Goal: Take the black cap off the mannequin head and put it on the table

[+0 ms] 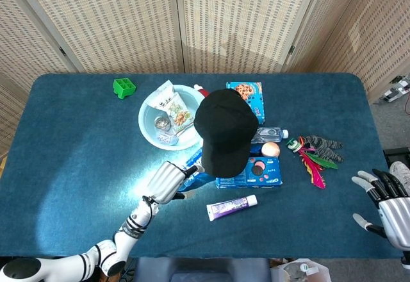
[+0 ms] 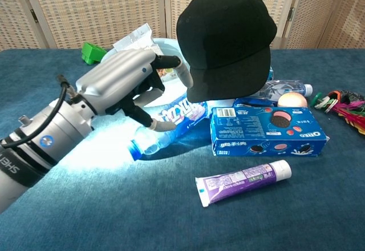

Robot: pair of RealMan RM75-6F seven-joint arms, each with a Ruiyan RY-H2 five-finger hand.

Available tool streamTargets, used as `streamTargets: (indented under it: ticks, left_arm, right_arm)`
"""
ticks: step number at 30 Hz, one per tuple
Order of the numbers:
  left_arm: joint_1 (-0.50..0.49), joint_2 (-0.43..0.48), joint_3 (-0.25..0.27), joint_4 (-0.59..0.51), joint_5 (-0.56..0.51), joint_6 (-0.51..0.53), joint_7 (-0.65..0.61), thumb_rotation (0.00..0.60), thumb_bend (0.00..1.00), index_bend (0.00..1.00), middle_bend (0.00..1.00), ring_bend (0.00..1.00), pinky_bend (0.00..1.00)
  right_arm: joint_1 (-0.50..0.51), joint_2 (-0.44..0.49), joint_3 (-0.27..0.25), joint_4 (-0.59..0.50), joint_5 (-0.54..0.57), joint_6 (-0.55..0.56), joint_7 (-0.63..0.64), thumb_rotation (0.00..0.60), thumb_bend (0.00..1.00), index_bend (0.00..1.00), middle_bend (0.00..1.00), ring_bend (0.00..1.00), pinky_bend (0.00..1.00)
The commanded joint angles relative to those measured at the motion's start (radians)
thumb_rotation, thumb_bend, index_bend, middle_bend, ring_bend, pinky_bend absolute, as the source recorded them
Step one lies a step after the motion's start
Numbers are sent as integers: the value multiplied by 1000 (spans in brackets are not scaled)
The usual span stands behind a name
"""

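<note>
The black cap point(image 1: 224, 128) point(image 2: 228, 37) sits on the mannequin head at the table's middle, brim toward the front; the head itself is hidden under it. My left hand point(image 1: 168, 181) point(image 2: 128, 85) hovers just left of the brim with its fingers spread, one fingertip close to the brim's edge, holding nothing. My right hand point(image 1: 386, 203) stays open at the table's far right edge, well away from the cap; the chest view does not show it.
A water bottle point(image 2: 165, 125) lies under my left hand. An Oreo box point(image 2: 268, 130) and a toothpaste tube point(image 2: 242, 179) lie in front of the cap. Behind are a pale blue bowl point(image 1: 148, 128) of snack packs, a green block point(image 1: 123, 87), and feathers point(image 1: 314, 160) to the right.
</note>
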Motion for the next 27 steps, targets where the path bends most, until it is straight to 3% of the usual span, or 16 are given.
streamTargets:
  ticks: [1, 11, 27]
  left_arm:
    - [-17, -37, -10, 32, -23, 3, 4, 600, 42, 420, 975, 1000, 1000]
    - [-54, -149, -59, 129, -102, 20, 19, 600, 42, 447, 975, 1000, 1000]
    - [-106, -243, -108, 191, -183, 27, 19, 600, 42, 507, 981, 1000, 1000]
  right_arm:
    - [-4, 3, 0, 0, 3, 3, 0, 600, 106, 254, 210, 106, 142]
    - [-14, 10, 1, -2, 11, 10, 2, 600, 106, 254, 210, 108, 142]
    - [-23, 21, 4, -5, 18, 13, 3, 600, 106, 254, 210, 112, 142]
